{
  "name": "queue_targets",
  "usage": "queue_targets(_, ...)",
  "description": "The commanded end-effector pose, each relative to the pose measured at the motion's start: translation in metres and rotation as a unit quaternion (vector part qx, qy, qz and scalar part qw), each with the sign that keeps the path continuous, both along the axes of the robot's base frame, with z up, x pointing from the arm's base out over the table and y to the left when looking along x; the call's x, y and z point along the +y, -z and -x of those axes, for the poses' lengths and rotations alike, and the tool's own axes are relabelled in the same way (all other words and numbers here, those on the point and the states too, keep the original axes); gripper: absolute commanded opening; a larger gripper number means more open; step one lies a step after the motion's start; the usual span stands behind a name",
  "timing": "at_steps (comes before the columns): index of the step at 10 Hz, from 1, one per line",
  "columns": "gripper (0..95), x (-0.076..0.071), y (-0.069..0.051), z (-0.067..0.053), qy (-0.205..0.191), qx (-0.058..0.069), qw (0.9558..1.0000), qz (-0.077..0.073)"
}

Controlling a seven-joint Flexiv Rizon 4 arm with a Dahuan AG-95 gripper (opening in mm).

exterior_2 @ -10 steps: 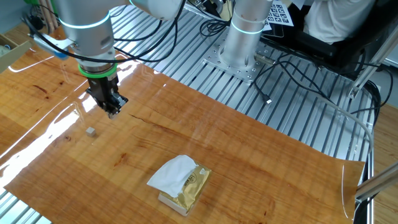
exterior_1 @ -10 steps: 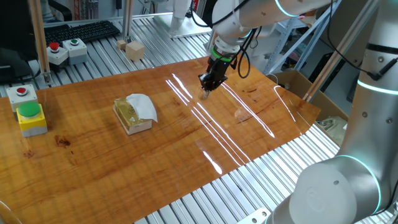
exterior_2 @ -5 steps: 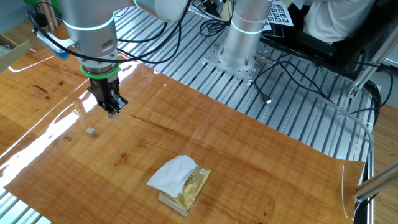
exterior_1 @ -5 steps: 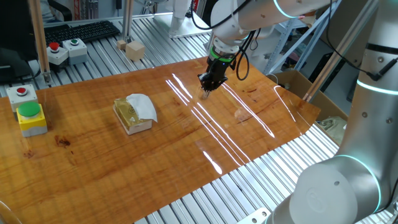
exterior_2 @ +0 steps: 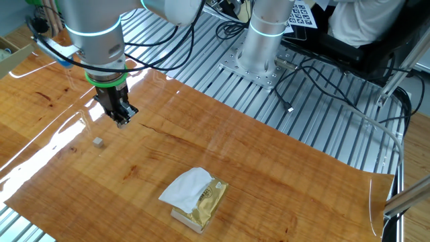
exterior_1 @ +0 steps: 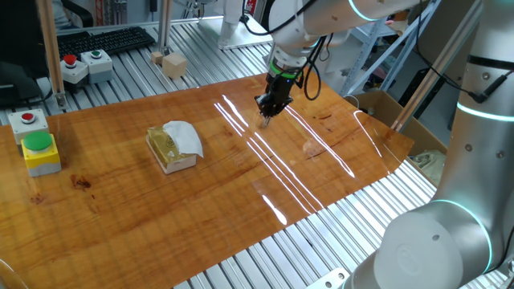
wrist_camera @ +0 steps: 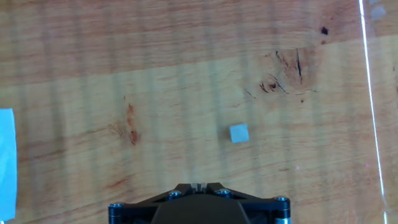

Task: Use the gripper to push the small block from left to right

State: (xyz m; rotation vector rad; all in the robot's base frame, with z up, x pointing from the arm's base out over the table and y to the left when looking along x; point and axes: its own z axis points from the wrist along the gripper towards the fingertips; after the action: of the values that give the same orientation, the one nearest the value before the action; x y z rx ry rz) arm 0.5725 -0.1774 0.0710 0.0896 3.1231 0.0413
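Note:
The small block (exterior_2: 98,142) is a tiny pale cube lying on the wooden tabletop (exterior_2: 269,168). It also shows in the hand view (wrist_camera: 239,133) and just below the fingertips in one fixed view (exterior_1: 266,123). My gripper (exterior_2: 121,122) hangs from the arm with the green ring and hovers a little above the table, close beside the block and apart from it. In the hand view the gripper (wrist_camera: 199,185) has its black fingers pressed together with nothing between them. The block lies ahead of them and slightly right. The gripper also shows in one fixed view (exterior_1: 264,111).
A yellowish block draped with white cloth (exterior_1: 173,145) lies on the table's left part, also in the other fixed view (exterior_2: 195,196). A yellow button box (exterior_1: 38,151), larger wooden cubes (exterior_1: 170,63) and a cardboard box (exterior_1: 384,108) stand around the table's edges.
The arm has shifted only slightly; the gripper stays shut near the block. The block has not moved.

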Motion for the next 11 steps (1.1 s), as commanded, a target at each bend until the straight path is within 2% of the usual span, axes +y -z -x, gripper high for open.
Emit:
queue_targets(1,0.0,-0.002,0.000,0.001,-0.017,0.004,0.9997,0.014)
queue_targets(5,0.0,-0.020,0.014,-0.011,-0.025,0.001,0.9996,0.015)
queue_targets(7,0.0,-0.031,0.020,-0.016,-0.026,0.001,0.9995,0.020)
queue_targets(11,0.0,-0.060,0.035,-0.029,-0.039,0.004,0.9991,0.017)
